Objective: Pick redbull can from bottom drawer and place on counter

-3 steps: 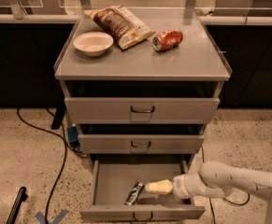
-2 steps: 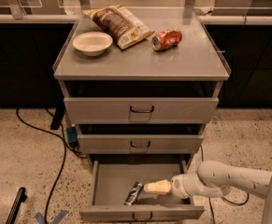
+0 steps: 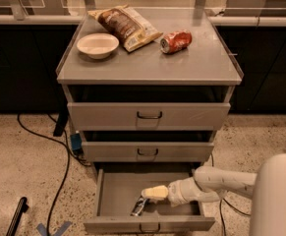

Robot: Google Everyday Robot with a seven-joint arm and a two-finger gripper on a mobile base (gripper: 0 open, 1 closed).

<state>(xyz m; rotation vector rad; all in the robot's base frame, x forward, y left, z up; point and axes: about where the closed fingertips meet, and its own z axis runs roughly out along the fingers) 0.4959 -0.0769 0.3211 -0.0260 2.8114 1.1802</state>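
I see the pincer (image 3: 155, 193) low inside the open bottom drawer (image 3: 117, 195), just above the redbull can (image 3: 139, 206), which seems to lie tilted on the drawer floor; wide or narrow I cannot tell; a red can (image 3: 176, 41) and bowl (image 3: 98, 44) sit on the desk (image 3: 182, 65).
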